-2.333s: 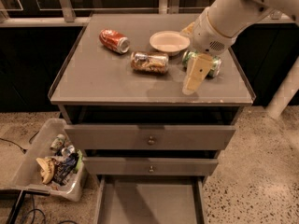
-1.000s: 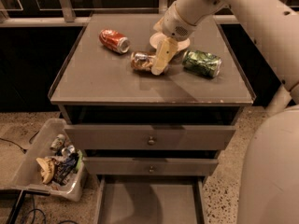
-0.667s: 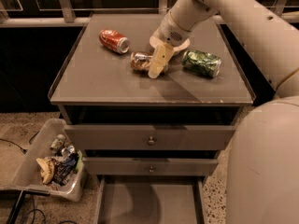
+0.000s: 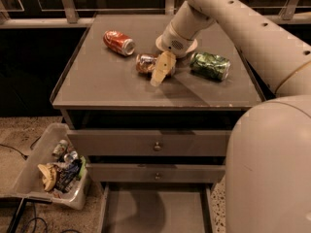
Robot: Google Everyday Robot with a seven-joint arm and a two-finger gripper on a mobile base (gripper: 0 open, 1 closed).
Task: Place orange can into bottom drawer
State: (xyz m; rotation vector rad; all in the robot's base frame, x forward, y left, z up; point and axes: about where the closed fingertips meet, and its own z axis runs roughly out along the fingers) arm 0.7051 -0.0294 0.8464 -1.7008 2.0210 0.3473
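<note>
The orange can (image 4: 145,63) lies on its side near the middle of the grey cabinet top (image 4: 107,84). My gripper (image 4: 162,69) hangs right over the can's right end, its pale fingers covering that end. The bottom drawer (image 4: 155,211) is pulled out at the foot of the cabinet, a flat grey tray with nothing in it. My arm reaches in from the upper right and fills the right side of the camera view.
A red can (image 4: 118,42) lies at the back left of the top, a green can (image 4: 210,65) to the right. A white bowl (image 4: 191,46) is mostly behind my wrist. Two upper drawers (image 4: 156,143) are closed. A clear bin (image 4: 51,171) of rubbish stands on the floor, left.
My gripper has swung left from the green can to the orange can and come down over its right end. The cans have not moved.
</note>
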